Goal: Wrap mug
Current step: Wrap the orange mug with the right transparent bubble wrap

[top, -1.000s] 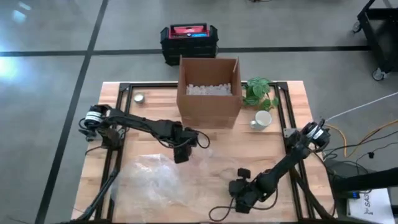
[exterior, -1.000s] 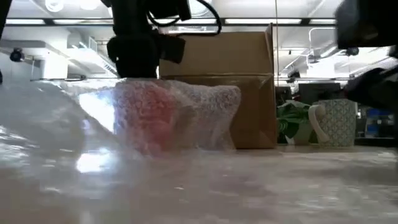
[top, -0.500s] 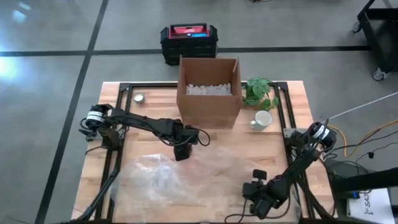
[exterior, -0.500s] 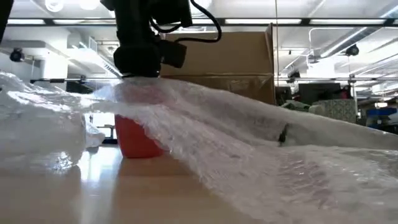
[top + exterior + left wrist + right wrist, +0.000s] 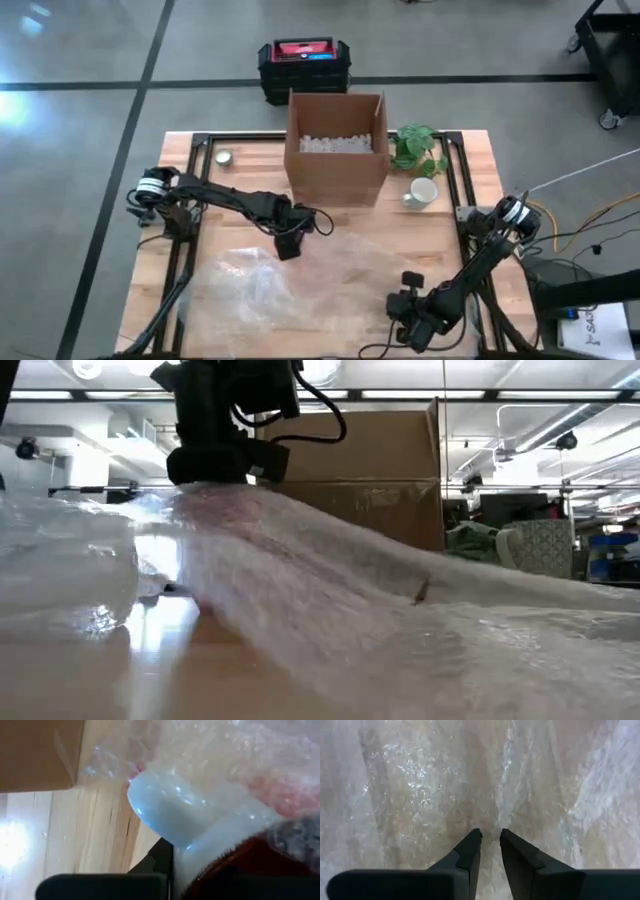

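Industrial workshop: concrete floor (image 5: 80,60), toolbox (image 5: 303,66) (strip-lit ceiling (image 5: 500,395)).

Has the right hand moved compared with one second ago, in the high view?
No. The right hand is in nearly the same place, pinching the bubble wrap.

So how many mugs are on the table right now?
2: a red mug under the bubble wrap at the left gripper, and a white mug beside the plant. Others could be hidden.
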You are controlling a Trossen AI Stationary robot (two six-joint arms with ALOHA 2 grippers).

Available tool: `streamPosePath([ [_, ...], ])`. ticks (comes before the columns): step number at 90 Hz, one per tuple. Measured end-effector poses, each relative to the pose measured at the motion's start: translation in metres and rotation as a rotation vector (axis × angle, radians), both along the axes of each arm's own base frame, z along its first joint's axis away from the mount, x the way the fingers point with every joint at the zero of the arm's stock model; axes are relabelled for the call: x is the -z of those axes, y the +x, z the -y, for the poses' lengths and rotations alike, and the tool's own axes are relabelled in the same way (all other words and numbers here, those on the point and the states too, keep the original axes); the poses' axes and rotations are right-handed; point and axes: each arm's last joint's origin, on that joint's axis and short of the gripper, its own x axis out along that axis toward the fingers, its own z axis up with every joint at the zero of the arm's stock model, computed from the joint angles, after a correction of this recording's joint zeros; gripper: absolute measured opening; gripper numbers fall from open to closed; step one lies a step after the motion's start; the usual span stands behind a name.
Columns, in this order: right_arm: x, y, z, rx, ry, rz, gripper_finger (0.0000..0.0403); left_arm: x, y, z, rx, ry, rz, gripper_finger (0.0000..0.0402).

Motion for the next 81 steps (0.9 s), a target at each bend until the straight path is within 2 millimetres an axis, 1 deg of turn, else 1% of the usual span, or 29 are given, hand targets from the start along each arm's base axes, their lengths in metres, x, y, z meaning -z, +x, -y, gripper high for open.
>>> streamPosePath([
  [7,-0.001,0.007,0.003,-0.008,-0.006,0.031,0.007,-0.01,-0.004,-0.001,0.01,0.048,-0.019,0.0005],
  [10,-0.001,0.01,0.005,-0.008,-0.006,0.041,0.0071,-0.017,-0.005,-0.001,0.009,0.066,-0.013,0.0004],
  [17,-0.001,0.017,0.012,-0.003,-0.018,0.042,0.0069,-0.046,-0.006,-0.001,-0.002,0.111,0.062,0.0003],
  [22,-0.001,0.022,0.017,-0.004,-0.026,0.039,0.0065,-0.065,-0.014,-0.002,-0.009,0.125,0.079,0.0002],
  [28,-0.001,0.027,0.022,-0.024,-0.041,0.033,0.0059,-0.082,-0.024,-0.002,-0.014,0.138,0.094,0.0002],
  [36,-0.001,0.033,0.029,-0.027,-0.049,0.024,0.005,-0.105,-0.031,-0.003,-0.03,0.13,0.205,0.0002],
  [44,-0.001,0.036,0.033,-0.022,-0.051,0.02,0.0043,-0.127,-0.045,-0.005,-0.043,0.13,0.28,0.0002],
  [50,-0.001,0.037,0.034,-0.027,-0.054,0.017,0.0038,-0.136,-0.051,-0.005,-0.048,0.121,0.334,0.0001],
  [64,-0.004,0.038,0.033,-0.034,-0.051,0.007,0.0033,-0.147,-0.057,-0.001,-0.037,0.097,0.41,0.0001],
  [72,-0.015,0.045,0.029,-0.03,-0.045,0.027,0.0037,-0.149,-0.053,0.006,-0.011,0.085,0.449,0.0001],
  [81,-0.031,0.055,0.028,-0.048,-0.055,0.03,0.0058,-0.146,-0.043,0.017,0.041,0.057,0.484,0.0001],
])
